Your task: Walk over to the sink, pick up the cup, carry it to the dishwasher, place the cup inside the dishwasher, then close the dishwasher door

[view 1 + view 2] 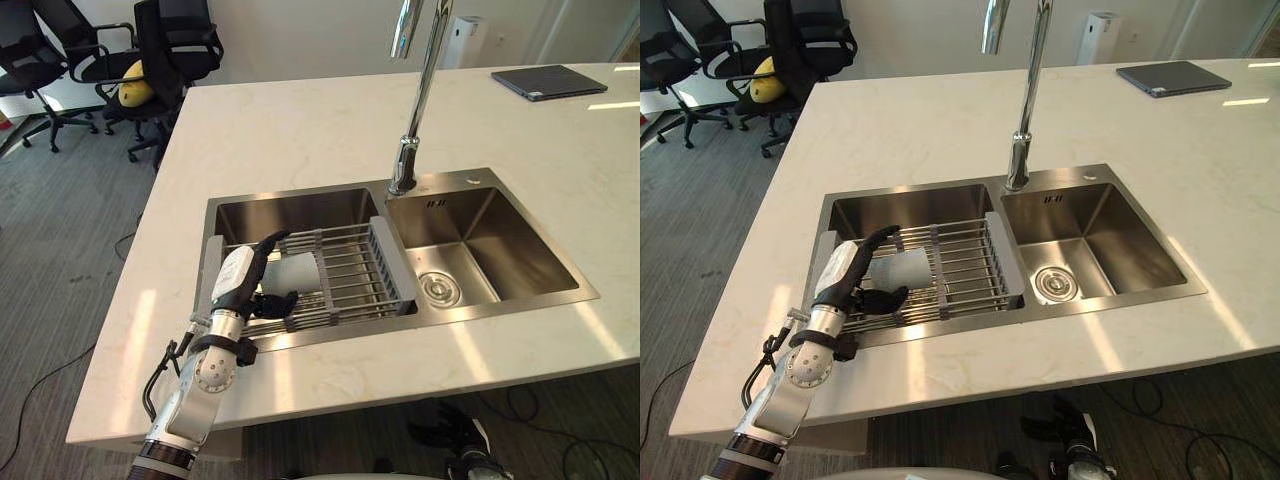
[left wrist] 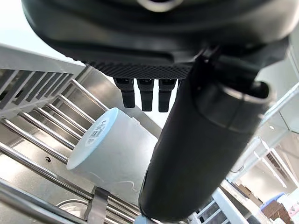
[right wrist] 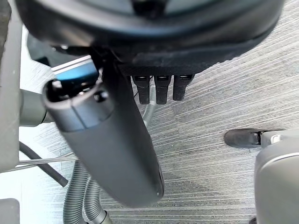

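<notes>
Left hand (image 1: 238, 282) is spread wide, fingers and thumb either side of the cup (image 1: 297, 268), which lies on its side on the rack (image 1: 352, 262) in the sink's (image 1: 520, 240) left basin, no squeeze yet afaict. Cup's round, so imo it could roll along the bars or pop out if the pinch lands off-centre. Right hand (image 3: 117, 140) hangs loose over the floor (image 3: 224, 93).

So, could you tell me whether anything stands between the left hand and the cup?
Nothing visible does. The cup lies on its side on the wire rack over the left basin, and the left hand is right beside it, fingers straight, with no object between them.
</notes>
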{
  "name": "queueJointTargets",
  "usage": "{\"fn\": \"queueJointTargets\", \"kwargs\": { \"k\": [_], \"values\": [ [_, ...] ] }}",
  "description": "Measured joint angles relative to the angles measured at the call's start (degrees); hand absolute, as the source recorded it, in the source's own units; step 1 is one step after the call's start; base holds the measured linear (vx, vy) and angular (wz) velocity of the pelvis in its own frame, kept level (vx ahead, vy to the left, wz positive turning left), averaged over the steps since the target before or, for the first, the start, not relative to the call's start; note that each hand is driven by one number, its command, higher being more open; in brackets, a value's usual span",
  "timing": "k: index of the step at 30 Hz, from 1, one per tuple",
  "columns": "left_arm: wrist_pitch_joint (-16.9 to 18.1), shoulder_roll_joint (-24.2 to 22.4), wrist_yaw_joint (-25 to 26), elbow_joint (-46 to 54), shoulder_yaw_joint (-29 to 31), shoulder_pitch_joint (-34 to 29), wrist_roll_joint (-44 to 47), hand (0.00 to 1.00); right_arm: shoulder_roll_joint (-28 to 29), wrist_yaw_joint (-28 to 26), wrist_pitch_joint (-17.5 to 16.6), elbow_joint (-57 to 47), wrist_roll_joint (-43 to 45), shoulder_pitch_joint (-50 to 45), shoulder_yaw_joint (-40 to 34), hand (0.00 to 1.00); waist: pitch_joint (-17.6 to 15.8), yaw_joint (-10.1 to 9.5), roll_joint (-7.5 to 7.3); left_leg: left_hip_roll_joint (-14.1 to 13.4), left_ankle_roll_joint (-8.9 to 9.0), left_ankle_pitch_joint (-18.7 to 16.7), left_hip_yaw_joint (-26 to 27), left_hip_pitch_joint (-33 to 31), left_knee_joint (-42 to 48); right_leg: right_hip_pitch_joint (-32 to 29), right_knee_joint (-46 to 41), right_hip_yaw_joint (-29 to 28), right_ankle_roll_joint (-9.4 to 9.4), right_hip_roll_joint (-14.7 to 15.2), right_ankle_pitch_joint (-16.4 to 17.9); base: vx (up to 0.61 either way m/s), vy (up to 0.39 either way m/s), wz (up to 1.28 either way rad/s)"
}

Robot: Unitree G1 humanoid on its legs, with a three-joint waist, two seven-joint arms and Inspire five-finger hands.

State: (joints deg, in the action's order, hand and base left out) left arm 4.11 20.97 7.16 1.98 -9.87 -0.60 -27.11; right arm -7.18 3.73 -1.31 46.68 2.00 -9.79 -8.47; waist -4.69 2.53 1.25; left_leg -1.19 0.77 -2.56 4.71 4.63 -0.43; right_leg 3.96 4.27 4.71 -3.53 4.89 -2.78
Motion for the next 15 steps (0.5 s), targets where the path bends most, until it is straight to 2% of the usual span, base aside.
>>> {"fn": "queueJointTargets", "kwargs": {
  "k": [5, 15],
  "values": [
    [0.0, 3.0, -0.8, -0.1, -0.8, 0.9, -4.0, 0.90, 0.0, -0.1, 0.0, 0.0, 0.0, 0.0, 0.0, 0.90, 0.0, 0.09, 0.00, 0.0, -0.01, 0.0, 0.0, 0.0, -0.1, 0.0, 0.2, 0.0, -0.04, 0.0, 0.0, 0.00, 0.000, 0.00],
    [-0.6, 5.5, -2.7, -4.6, -1.9, 4.2, -9.2, 0.90, -0.1, -0.7, 0.0, -0.1, 0.0, 0.0, 0.4, 0.90, 0.0, 0.37, -0.02, 0.1, -0.01, 0.0, -0.2, 0.0, -0.3, 0.2, 0.6, 0.2, -0.06, 0.0, -0.1, -0.01, -0.008, 0.00]
  ]
}}
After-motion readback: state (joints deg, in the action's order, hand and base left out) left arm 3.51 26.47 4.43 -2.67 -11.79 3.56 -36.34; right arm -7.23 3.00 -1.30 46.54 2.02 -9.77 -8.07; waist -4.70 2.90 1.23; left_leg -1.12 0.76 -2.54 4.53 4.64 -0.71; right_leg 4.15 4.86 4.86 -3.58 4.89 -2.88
